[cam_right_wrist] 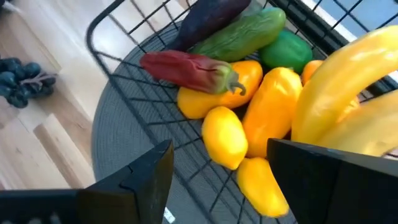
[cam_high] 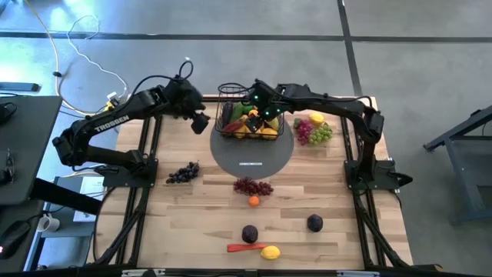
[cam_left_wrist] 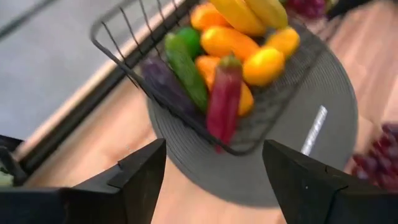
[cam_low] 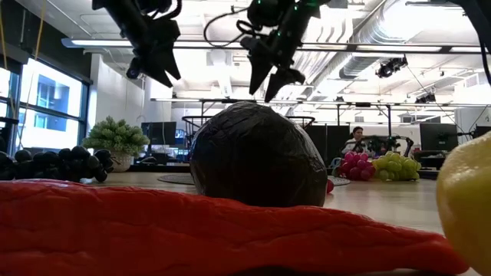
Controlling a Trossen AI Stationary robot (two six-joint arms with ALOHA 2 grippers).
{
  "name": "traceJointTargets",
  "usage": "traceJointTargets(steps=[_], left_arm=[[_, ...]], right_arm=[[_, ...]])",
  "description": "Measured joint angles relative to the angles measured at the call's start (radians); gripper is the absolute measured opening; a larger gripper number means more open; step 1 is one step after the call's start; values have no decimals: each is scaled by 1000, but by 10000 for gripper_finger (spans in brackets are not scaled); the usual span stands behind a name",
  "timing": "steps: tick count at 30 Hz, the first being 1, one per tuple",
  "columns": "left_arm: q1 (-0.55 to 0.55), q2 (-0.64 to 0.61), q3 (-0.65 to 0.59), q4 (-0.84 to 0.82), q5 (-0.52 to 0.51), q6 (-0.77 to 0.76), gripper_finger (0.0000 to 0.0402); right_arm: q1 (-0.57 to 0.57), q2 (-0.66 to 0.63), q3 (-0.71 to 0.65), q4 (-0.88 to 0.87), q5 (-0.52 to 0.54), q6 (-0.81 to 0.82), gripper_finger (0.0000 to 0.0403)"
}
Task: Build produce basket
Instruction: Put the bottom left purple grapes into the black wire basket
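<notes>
We see the basket (cam_high: 250,115) sitting on the grey round mat (cam_high: 252,156) near the far edge of the worktop (cam_high: 200,223), already loaded with a red pepper (cam_right_wrist: 189,68), cucumber (cam_right_wrist: 245,32), eggplant (cam_left_wrist: 163,84), bananas (cam_right_wrist: 348,102) and several yellow and orange pieces. The right gripper (cam_high: 265,108) hangs directly over the basket with its fingers apart and nothing between them; the left gripper (cam_high: 198,121) sits just beside the basket's left side, fingers spread wide and empty.

Much produce is not yet in: dark grapes (cam_high: 182,173) by the left edge, red grapes (cam_high: 253,186) and a small orange (cam_high: 254,201) at mid-table, two plums (cam_high: 250,233), a chilli (cam_high: 244,248) and a lemon (cam_high: 270,251) along the near edge, and more grapes (cam_high: 314,132) and a lemon by the far right corner.

The red pepper leans against the mesh wall and lies below the rim, held in by the basket. The pile is low too, so there is still room for further pieces. With both grippers crowding the basket, they may clash.
</notes>
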Motion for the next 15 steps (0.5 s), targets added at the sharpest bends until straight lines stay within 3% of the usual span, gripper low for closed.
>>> traceJointTargets(steps=[15], left_arm=[[-124, -2, -5, -310, 19, 56, 255]], right_arm=[[66, -2, 68, -96, 34, -47, 238]])
